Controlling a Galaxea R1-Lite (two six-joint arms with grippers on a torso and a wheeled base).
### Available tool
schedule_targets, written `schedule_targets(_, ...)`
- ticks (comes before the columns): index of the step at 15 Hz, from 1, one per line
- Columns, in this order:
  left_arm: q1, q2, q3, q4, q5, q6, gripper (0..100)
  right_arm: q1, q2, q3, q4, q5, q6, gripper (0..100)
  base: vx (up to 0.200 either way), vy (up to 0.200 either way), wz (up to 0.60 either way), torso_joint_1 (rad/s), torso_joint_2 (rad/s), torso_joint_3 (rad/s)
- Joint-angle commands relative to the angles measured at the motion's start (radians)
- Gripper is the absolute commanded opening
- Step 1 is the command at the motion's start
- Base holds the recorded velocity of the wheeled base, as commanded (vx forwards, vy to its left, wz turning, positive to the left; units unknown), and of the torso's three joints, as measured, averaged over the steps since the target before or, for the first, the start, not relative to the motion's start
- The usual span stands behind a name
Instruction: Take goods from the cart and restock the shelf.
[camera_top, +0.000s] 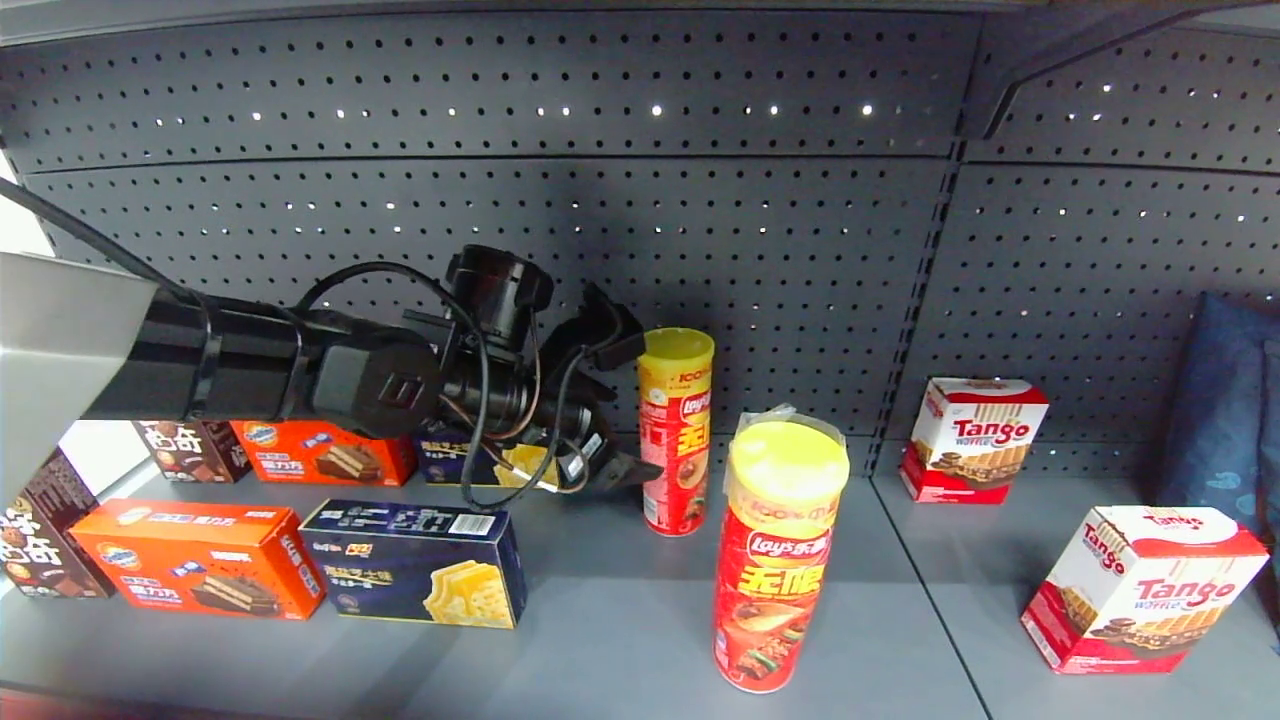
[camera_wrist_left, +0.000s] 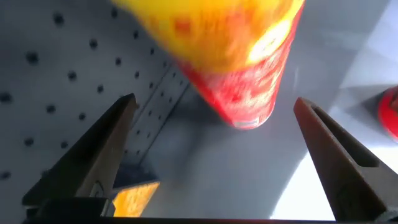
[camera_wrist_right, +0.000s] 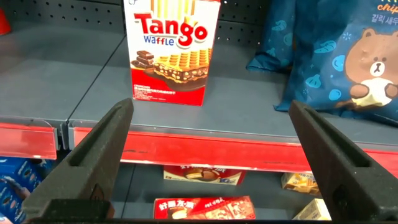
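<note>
Hovering | left end effector (camera_top: 632, 408) wide open | rear chip can (camera_top: 677, 440) just ahead, ungripped

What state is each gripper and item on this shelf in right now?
Left gripper: fingers open, empty.
Right gripper: fingers open, empty.
Rear chip can: upright on the shelf, lid on, not gripped.
Front chip can: upright, lid on.
Rear wafer box: upright, closed.
Front wafer box: upright, closed.
Blue cracker box: on its long side, closed.
</note>
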Motion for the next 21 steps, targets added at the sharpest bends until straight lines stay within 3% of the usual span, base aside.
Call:
schedule_targets(1, 0.005, 0.0, 0.009, 0.0, 0.017, 0.0, 100, 0.0, 0.001, 0.0, 0.0, 0.0, 0.0, 100, 0.0, 0.0, 0.0, 0.0, 0.0, 0.0)
schedule_targets(8, -0.025, -0.067, 0.04, -0.02, 0.147, -0.009, 100, 0.0, 0.001, 0.0, 0.0, -0.001, 0.001, 100, 0.0, 0.0, 0.0, 0.0, 0.0, 0.0)
schedule_targets(10, -0.058, -0.107, 0.054, -0.02, 0.245, -0.044, 100, 0.0, 0.001, 0.0, 0.0, 0.0, 0.001, 100, 0.0, 0.0, 0.0, 0.0, 0.0, 0.0)
schedule_targets(11, -0.079, -0.142, 0.077, -0.022, 0.264, -0.081, 100, 0.0, 0.001, 0.0, 0.0, 0.0, 0.0, 100, 0.0, 0.0, 0.0, 0.0, 0.0, 0.0)
schedule_targets(13, -0.091, -0.168, 0.115, -0.042, 0.273, -0.084, 100, 0.0, 0.001, 0.0, 0.0, 0.0, 0.001, 100, 0.0, 0.0, 0.0, 0.0, 0.0, 0.0)
schedule_targets(15, -0.091, -0.168, 0.174, -0.141, 0.297, -0.086, 100, 0.0, 0.001, 0.0, 0.0, -0.001, 0.001, 100, 0.0, 0.0, 0.0, 0.0, 0.0, 0.0)
schedule_targets(18, -0.101, -0.167, 0.193, -0.178, 0.4, -0.087, 100, 0.0, 0.001, 0.0, 0.0, -0.004, 0.001, 100, 0.0, 0.0, 0.0, 0.0, 0.0, 0.0)
schedule_targets(21, -0.124, -0.164, 0.197, -0.189, 0.446, -0.089, 100, 0.0, 0.001, 0.0, 0.0, -0.004, 0.001, 100, 0.0, 0.0, 0.0, 0.0, 0.0, 0.0)
